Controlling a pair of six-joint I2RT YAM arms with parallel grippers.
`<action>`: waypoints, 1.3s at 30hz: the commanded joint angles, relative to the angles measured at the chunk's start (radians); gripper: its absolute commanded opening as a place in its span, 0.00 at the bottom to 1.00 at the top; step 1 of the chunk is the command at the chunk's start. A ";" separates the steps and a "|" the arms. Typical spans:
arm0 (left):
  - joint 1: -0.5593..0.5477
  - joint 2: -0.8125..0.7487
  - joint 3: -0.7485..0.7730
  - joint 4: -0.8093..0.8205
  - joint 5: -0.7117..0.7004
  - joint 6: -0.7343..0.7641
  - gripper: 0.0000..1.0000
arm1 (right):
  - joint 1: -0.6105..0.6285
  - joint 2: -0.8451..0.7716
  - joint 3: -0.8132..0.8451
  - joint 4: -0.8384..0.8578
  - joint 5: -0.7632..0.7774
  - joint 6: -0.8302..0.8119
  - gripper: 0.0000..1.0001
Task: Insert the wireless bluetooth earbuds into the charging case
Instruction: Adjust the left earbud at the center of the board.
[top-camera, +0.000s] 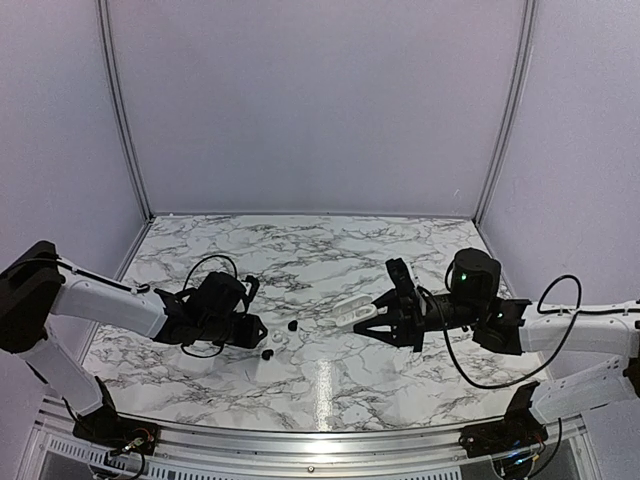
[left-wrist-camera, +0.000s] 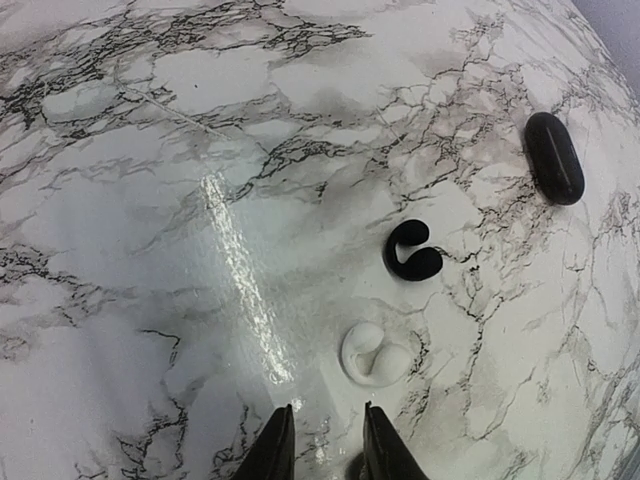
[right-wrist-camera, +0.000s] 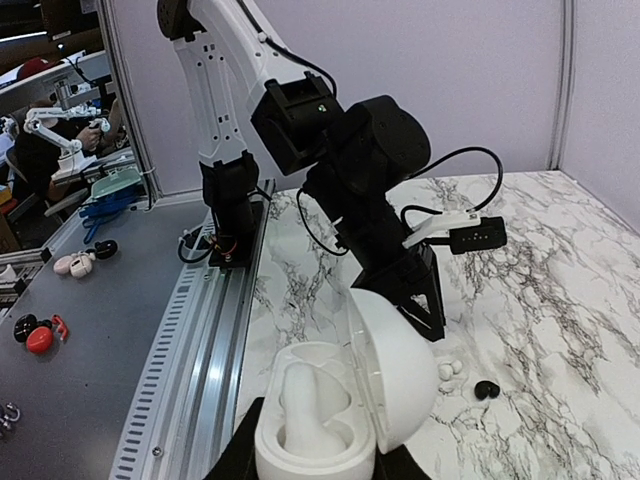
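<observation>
The counter is a glossy white marble-pattern top with grey and black veins, and a streak of glare runs across it. In the left wrist view three small things lie directly on it. They are a white curled earbud, a black C-shaped earbud just beyond it with bare marble between them, and a black oval piece with a fine line along its length, farther off toward the upper right.

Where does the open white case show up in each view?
Top external: open white case right of centre, held by the right hand.
Left wrist: not in it.
Right wrist: the case fills the bottom centre.
Shared landmark: the left hand, seen in all three views.
</observation>
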 joint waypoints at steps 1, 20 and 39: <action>0.006 0.030 0.042 0.023 0.006 0.046 0.25 | 0.009 -0.009 -0.004 -0.001 -0.014 -0.024 0.00; 0.006 0.123 0.242 -0.189 0.058 0.445 0.54 | 0.027 0.000 -0.002 -0.009 -0.009 -0.025 0.00; 0.008 0.259 0.382 -0.305 0.232 0.560 0.51 | 0.027 0.014 0.002 -0.012 0.001 -0.018 0.00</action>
